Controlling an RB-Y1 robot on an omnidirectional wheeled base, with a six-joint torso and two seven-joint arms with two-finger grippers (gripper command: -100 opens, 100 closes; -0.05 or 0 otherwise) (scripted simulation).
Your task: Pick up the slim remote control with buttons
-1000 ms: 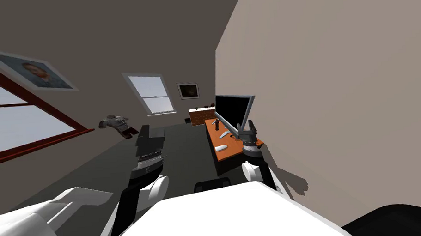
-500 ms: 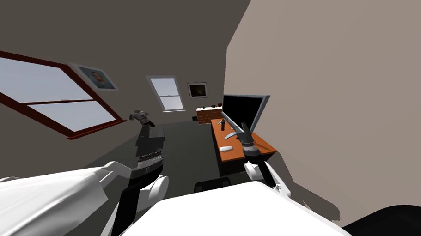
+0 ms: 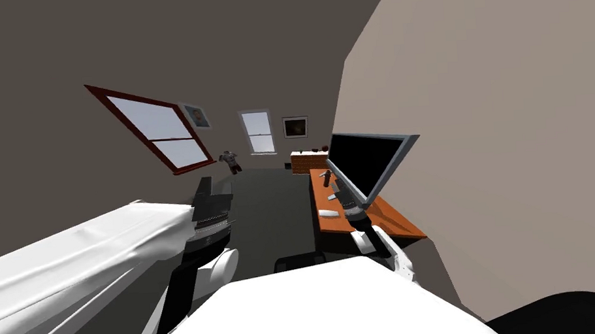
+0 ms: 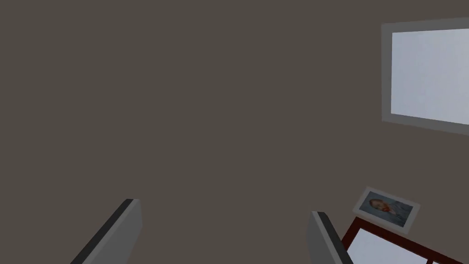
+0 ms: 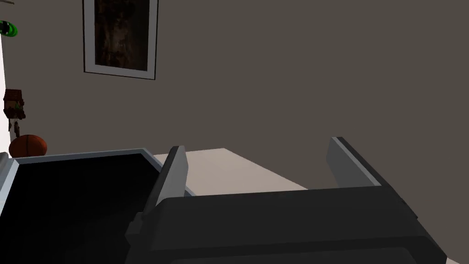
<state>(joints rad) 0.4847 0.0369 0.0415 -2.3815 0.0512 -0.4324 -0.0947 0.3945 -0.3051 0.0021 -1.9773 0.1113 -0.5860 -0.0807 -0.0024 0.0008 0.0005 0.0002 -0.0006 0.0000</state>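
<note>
An orange table stands against the right wall in the head view. A slim pale object lies near its front edge and a slim grey one lies a little farther back. Their buttons are too small to make out, so I cannot tell which is the remote. My right gripper is raised over the table's near part, just in front of the screen, with its fingers wide apart and nothing between them; its wrist view shows the same. My left gripper is held up over the floor, open and empty.
A large black flat screen fills the back of the table, close to my right hand. A dark bottle-like thing stands farther along it. A white bed lies close on my left. A brick-coloured cabinet stands at the far wall.
The whole head view has swung. I have turned and come nearer the table, and the bed has slid in on my left. Both grippers stay open.
</note>
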